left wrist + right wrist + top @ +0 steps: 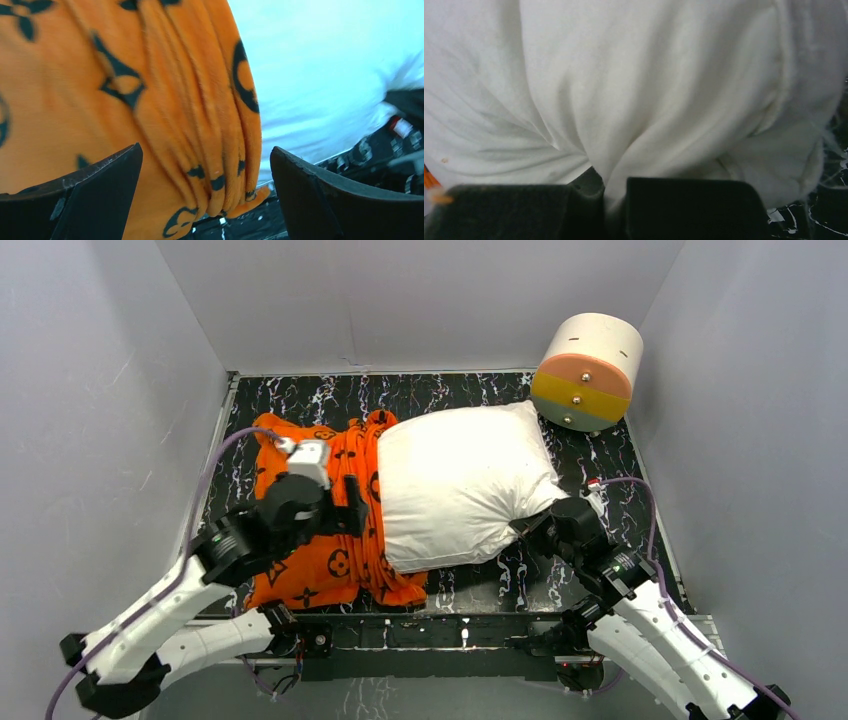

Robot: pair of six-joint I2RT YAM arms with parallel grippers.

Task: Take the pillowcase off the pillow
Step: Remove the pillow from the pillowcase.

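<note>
On the black marbled table (450,395), the pillow (460,485) lies mostly bare, its white bulk reaching toward the right and far side. The pillowcase (305,575) is bunched in thick folds over the pillow's left end, and the rest of its orange cloth lies spread toward the left wall. The left gripper (205,155) hangs over those gathered folds with its jaws spread wide. The ridges of orange fabric sit between them, and I can't tell whether either finger touches the cloth. The right gripper (615,187) is at the pillow's near right corner, jaws drawn together on a pinch of white fabric that puckers into creases between them. A white drum (590,365) with an orange and yellow face leans in the far right corner, just beside the pillow's far corner.
</note>
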